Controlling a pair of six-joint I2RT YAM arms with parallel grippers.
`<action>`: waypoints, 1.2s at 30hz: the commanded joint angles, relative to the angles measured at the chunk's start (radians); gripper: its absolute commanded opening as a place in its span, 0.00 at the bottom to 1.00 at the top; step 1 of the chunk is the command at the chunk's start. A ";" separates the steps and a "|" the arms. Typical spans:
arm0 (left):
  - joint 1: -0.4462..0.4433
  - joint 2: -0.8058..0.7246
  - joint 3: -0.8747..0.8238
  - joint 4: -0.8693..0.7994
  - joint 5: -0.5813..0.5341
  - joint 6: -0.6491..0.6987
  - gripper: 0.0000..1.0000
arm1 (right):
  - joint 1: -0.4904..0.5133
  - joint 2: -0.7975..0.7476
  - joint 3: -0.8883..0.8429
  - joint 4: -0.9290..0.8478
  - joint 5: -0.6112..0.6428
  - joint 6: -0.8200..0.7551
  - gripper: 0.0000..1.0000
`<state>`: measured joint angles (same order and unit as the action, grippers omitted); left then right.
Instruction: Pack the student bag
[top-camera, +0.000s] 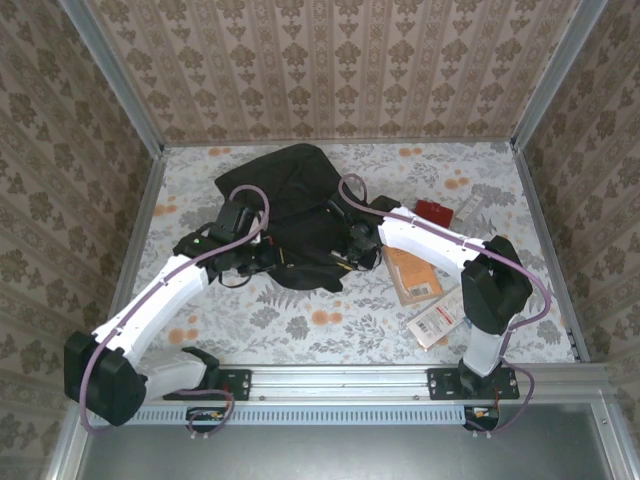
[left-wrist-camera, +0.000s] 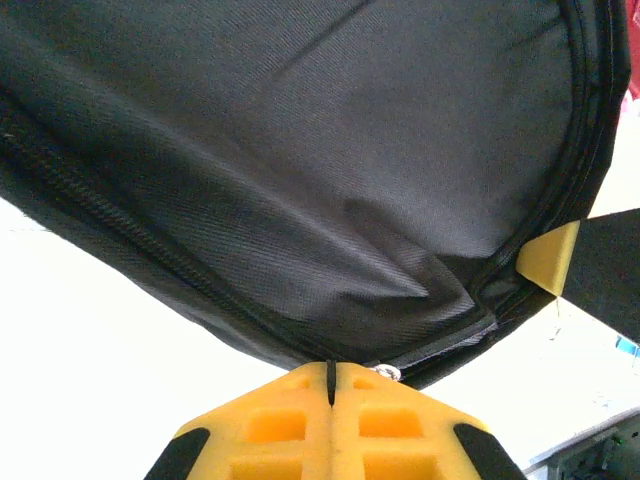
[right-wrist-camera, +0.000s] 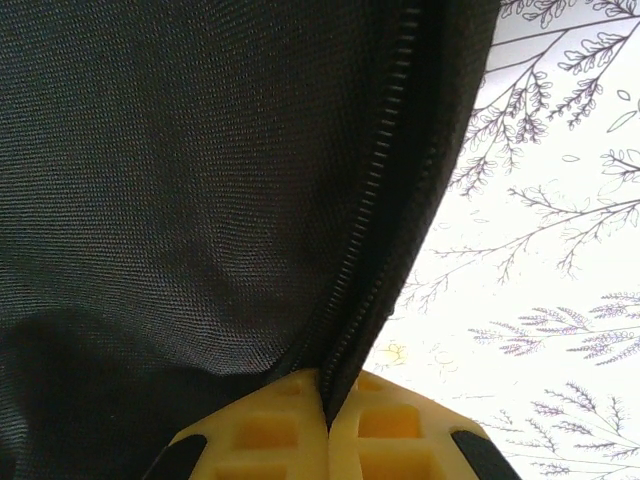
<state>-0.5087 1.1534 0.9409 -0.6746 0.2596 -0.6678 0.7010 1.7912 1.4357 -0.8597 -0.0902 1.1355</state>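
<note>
The student bag is a large black fabric backpack lying at the middle of the table. My left gripper is at its near left edge and my right gripper at its near right edge. In the left wrist view the yellow jaws of the left gripper are shut on the bag's seamed rim, with a small silver zipper part beside them. In the right wrist view the right gripper is shut on the bag's zipper edge.
Right of the bag lie an orange-brown book, a red item and a white packet. The floral tablecloth is ringed by wallpapered walls. A metal rail runs along the near edge.
</note>
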 joint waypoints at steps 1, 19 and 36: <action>0.077 -0.049 0.016 -0.100 -0.045 0.051 0.00 | -0.017 0.021 0.003 -0.096 0.124 -0.036 0.00; 0.101 0.064 0.135 -0.083 -0.011 0.164 0.00 | -0.012 0.031 0.124 -0.075 0.051 -0.222 0.12; -0.135 0.274 0.227 0.185 0.170 0.065 0.00 | -0.102 -0.088 0.107 -0.080 -0.020 -0.150 0.59</action>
<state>-0.6353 1.4200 1.1507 -0.6014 0.3782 -0.5579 0.6380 1.8091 1.6192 -0.9581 -0.0513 0.8757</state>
